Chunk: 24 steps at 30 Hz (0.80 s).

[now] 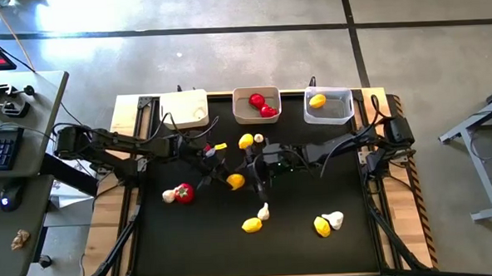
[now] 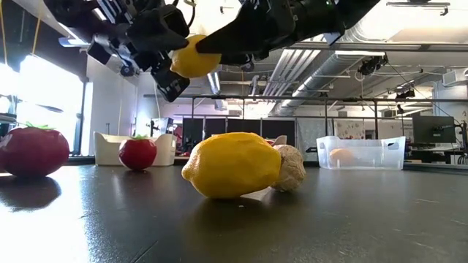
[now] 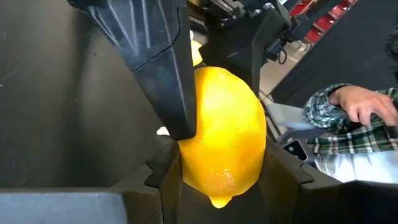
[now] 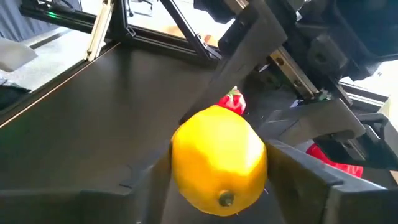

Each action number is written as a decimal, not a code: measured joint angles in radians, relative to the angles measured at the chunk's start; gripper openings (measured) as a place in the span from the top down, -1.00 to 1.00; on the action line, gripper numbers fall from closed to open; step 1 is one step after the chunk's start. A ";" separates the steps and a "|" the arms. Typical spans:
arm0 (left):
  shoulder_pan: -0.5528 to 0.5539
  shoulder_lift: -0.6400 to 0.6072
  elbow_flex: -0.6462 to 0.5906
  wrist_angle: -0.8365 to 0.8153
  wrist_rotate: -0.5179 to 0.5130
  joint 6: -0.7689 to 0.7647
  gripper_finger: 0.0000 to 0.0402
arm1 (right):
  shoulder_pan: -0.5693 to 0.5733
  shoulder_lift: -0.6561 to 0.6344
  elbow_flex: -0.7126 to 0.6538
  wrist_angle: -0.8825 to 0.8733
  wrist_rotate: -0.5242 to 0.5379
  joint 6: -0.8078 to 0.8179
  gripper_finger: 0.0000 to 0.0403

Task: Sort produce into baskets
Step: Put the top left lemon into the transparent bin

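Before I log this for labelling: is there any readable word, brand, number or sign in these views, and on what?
None can be read.
The lemon held between the left gripper and the right gripper bears no print.
Posters on the far wall: too small to read.

The held lemon (image 3: 224,134) looked smooth, glossy plastic, the pincer fingers (image 3: 165,68) matt dark plastic, the tabletop (image 2: 351,219) a black, faintly sheened mat, its frame edge (image 1: 127,110) pale wood, and the clear basket (image 2: 362,153) translucent plastic beside opaque white ones.
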 joint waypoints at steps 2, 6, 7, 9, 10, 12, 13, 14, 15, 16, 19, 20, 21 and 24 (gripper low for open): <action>0.000 0.000 0.000 -0.002 -0.007 0.001 0.22 | 0.000 0.000 0.004 -0.008 0.000 -0.002 -0.01; -0.002 0.000 -0.001 -0.004 -0.041 0.038 0.05 | 0.000 -0.001 0.005 -0.020 0.004 -0.007 0.25; -0.002 0.000 -0.001 -0.005 -0.054 0.050 0.01 | -0.001 -0.004 0.005 -0.025 0.004 -0.007 0.25; -0.002 0.000 -0.001 -0.002 -0.096 0.095 -0.06 | -0.001 -0.019 0.005 -0.052 0.033 0.002 0.25; -0.002 -0.001 -0.001 0.003 -0.133 0.123 -0.08 | -0.001 -0.032 0.005 -0.079 0.064 0.013 0.25; -0.002 -0.002 -0.001 0.024 -0.210 0.175 -0.10 | 0.000 -0.069 0.005 -0.147 0.133 0.034 0.25; 0.000 -0.002 -0.001 0.041 -0.246 0.194 -0.10 | 0.000 -0.088 0.005 -0.179 0.172 0.045 0.23; 0.002 -0.002 -0.007 0.070 -0.275 0.211 -0.10 | 0.000 -0.108 0.005 -0.206 0.211 0.057 0.22; 0.007 -0.002 -0.018 0.107 -0.299 0.223 -0.11 | 0.000 -0.128 0.005 -0.233 0.248 0.066 0.21; 0.013 -0.002 -0.032 0.139 -0.312 0.229 -0.11 | 0.000 -0.147 0.005 -0.256 0.279 0.072 0.21; 0.043 0.003 -0.093 0.247 -0.314 0.225 -0.11 | 0.000 -0.204 0.005 -0.336 0.358 0.094 0.23; 0.053 0.002 -0.112 0.289 -0.314 0.223 -0.11 | 0.000 -0.221 0.005 -0.372 0.382 0.103 0.23; 0.063 0.000 -0.133 0.330 -0.313 0.220 -0.11 | 0.000 -0.238 0.005 -0.406 0.413 0.117 0.24; 0.088 0.001 -0.193 0.402 -0.311 0.203 -0.12 | -0.004 -0.301 0.005 -0.536 0.534 0.170 0.24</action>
